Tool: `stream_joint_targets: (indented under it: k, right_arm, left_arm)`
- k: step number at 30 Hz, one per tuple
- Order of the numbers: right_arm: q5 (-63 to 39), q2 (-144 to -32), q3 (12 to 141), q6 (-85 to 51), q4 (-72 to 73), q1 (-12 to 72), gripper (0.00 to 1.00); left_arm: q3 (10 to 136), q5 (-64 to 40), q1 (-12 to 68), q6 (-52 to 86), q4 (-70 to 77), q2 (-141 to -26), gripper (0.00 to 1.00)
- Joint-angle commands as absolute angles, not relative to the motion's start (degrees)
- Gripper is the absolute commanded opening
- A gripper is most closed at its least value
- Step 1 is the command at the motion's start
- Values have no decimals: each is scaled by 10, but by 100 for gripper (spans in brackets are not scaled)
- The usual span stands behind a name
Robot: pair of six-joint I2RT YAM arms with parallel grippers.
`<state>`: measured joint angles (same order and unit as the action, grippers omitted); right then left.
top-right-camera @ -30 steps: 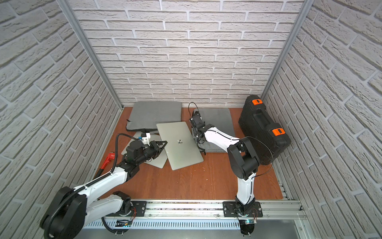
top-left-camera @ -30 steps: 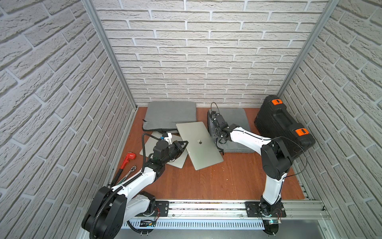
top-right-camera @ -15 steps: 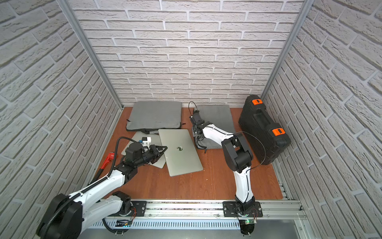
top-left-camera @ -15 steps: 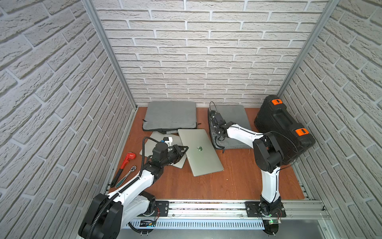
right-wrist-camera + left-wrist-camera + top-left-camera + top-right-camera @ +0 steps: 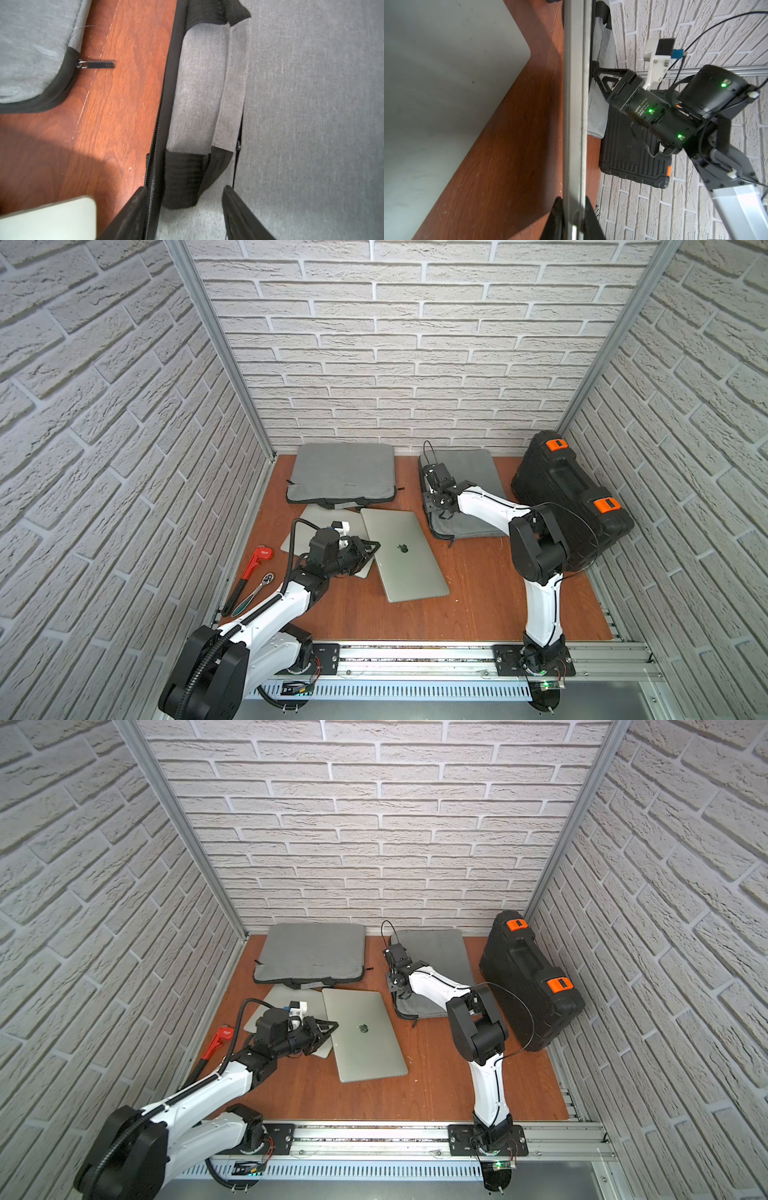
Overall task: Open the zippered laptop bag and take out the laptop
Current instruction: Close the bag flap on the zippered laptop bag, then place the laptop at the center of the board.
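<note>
Pinching the slim silver laptop (image 5: 405, 560), left claw (image 5: 371, 549) grips; right claw (image 5: 182, 209) (empty) gapes.

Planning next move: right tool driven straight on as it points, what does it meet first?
Probably the handle of the grey laptop bag, just ahead of the open right tool; depth unclear.

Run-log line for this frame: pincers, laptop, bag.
left pincer: shut on laptop edge | laptop: outside laptop bag | right pincer: open, over bag handle
</note>
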<state>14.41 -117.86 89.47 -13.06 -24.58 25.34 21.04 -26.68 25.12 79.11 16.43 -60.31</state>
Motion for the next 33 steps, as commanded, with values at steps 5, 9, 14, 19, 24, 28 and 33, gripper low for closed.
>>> stream_joint_targets:
  k: [5, 9, 14, 19, 24, 28, 33]
  right_arm:
    - [117, -1085, 877, -144, -261, 252, 61]
    - [106, -1042, 853, -156, -267, 252, 62]
    - [94, -992, 830, -168, -285, 252, 62]
    - [92, -949, 805, -177, -298, 252, 62]
    - [93, -910, 770, -192, -296, 252, 62]
    - [97, -886, 751, -200, -293, 252, 63]
    - [100, -861, 733, -208, -294, 252, 63]
  left_arm:
    - [244, -315, 275, 783, 280, -641, 0]
    - [250, -317, 276, 776, 288, -665, 0]
    - [250, -317, 276, 775, 307, -698, 0]
    - [246, -324, 276, 779, 350, -744, 0]
    - [252, -333, 283, 786, 401, -803, 0]
    - [259, -334, 296, 803, 453, -854, 0]
    - [271, -336, 313, 820, 501, -915, 0]
